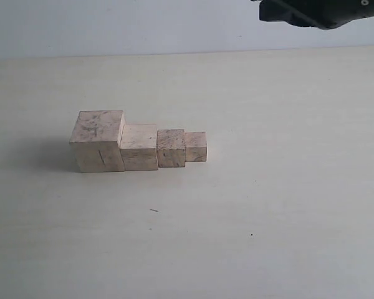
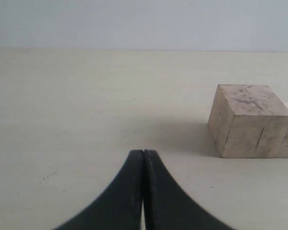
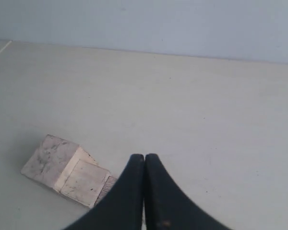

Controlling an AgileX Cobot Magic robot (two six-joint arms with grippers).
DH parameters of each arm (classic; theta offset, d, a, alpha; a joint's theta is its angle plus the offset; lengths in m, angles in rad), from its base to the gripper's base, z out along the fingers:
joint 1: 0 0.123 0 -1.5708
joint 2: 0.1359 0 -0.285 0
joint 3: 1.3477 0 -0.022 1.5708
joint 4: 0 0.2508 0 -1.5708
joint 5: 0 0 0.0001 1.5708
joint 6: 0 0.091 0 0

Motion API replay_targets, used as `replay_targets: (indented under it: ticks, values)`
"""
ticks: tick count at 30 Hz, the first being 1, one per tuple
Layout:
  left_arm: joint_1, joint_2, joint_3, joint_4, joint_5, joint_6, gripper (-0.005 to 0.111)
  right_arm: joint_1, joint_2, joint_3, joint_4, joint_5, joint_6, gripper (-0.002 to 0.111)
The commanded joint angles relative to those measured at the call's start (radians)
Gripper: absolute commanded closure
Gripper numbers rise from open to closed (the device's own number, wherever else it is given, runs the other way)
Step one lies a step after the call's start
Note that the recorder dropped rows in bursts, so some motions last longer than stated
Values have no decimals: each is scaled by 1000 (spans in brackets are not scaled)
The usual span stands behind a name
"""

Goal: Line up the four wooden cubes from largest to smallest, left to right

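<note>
The fingers (image 2: pixel 132 178) of the left gripper (image 2: pixel 143 152) are pressed flat together with nothing between them. The right gripper (image 3: pixel 144 156) is closed and empty in the same way.

All 4 cubes stand in 1 row on the table (image 1: pixel 287 187). The largest cube (image 1: pixel 98 141) is at the left end in the exterior view. The second cube (image 1: pixel 139 147) touches its right side, the third cube (image 1: pixel 171 148) comes next, and the smallest cube (image 1: pixel 196 147) is farthest from it. The sizes step down in order, so the row looks finished as the task asks.

The main risk from here is disturbing that row. The left gripper sits well above the table, near the largest cube but apart from it. A sideways sweep at that height would pass over the cube. Because the 4 blocks touch, a push on the largest cube would probably carry down the line and skew or scatter the smaller ones.

The right gripper looks down on the row from above, and only a dark arm part (image 1: pixel 318 11) shows in the exterior view, well away from the largest cube. A descent there could clip the light, small blocks at the far end, so any retreat should go up and away.
</note>
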Motion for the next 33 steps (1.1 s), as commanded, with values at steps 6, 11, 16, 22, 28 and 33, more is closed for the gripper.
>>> replay_targets:
  ticks: [6,11,16,22,28,33]
  values:
    - [-5,-5,0,0,-11,1,107,-5,-222,169,-93,-145,-16,108]
    - [-5,-5,0,0,-11,1,107,-89,-395,430,-88,-367,-12,108]
    - [-5,-5,0,0,-11,1,107,-231,-595,648,-79,-456,-6,108]
    - [-5,-5,0,0,-11,1,107,-435,-844,793,-79,-458,-16,108]
    - [-5,-5,0,0,-11,1,107,-528,-1050,885,-81,-433,-54,108]
    - [-5,-5,0,0,-11,1,107,-531,-1170,913,-107,-358,-71,108]
